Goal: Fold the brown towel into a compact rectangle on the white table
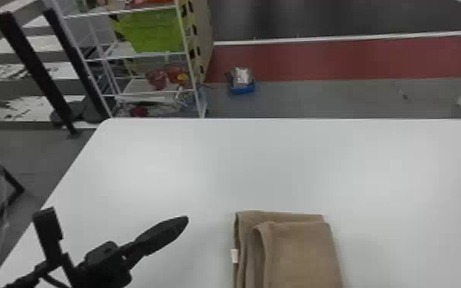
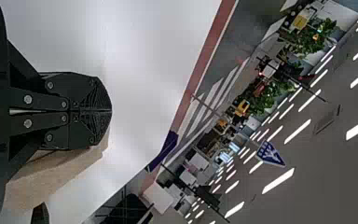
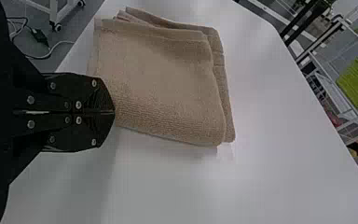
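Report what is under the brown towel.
Under the brown towel is the white table, whose surface shows around its edges. A small white tag pokes out on the left side. Whatever else may lie beneath is covered by the folded cloth.

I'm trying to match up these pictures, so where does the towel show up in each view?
Head view: the towel is at the bottom edge, right of centre.
Left wrist view: the towel is partly hidden behind the left gripper.
Right wrist view: the towel lies beyond the right gripper, which covers a bit of it.
Shared landmark: the white table.
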